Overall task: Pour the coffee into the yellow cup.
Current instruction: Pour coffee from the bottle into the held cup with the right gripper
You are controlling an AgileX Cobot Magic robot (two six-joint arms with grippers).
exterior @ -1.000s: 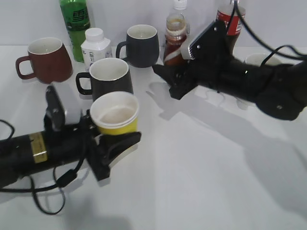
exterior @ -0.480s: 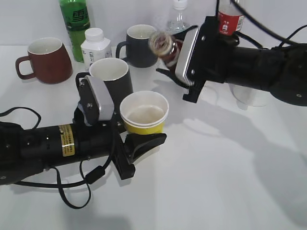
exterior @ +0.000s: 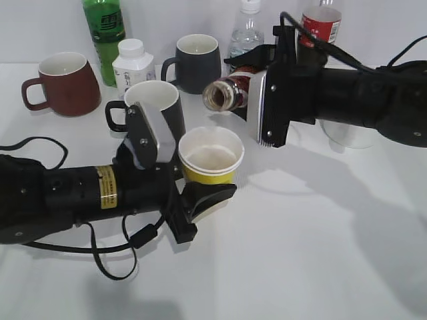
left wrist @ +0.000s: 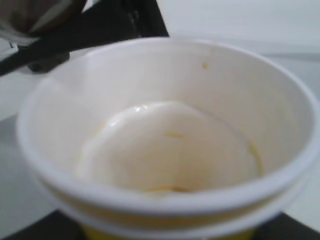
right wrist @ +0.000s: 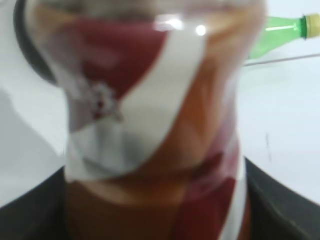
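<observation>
My left gripper [exterior: 200, 193] is shut on the yellow cup [exterior: 211, 157] and holds it upright above the table. The cup's white inside fills the left wrist view [left wrist: 170, 150], with only a faint brownish ring at the bottom. My right gripper [exterior: 257, 87] is shut on the coffee bottle [exterior: 227, 95], which lies tipped on its side, open mouth pointing left, above and just behind the cup's rim. The bottle's red-white label fills the right wrist view [right wrist: 150, 120]. No stream of coffee shows.
Behind the cup stand a black mug [exterior: 153, 105], a dark grey mug [exterior: 197, 61], a dark red mug [exterior: 63, 83], a white pill bottle [exterior: 132, 65], a green bottle [exterior: 105, 30], a clear bottle [exterior: 248, 33] and a red-labelled cola bottle [exterior: 319, 23]. A clear cup [exterior: 347, 133] stands at right.
My left gripper carried the yellow cup right toward the bottle. My right gripper lifted the coffee bottle off the table and tipped it over sideways, mouth toward the cup.
</observation>
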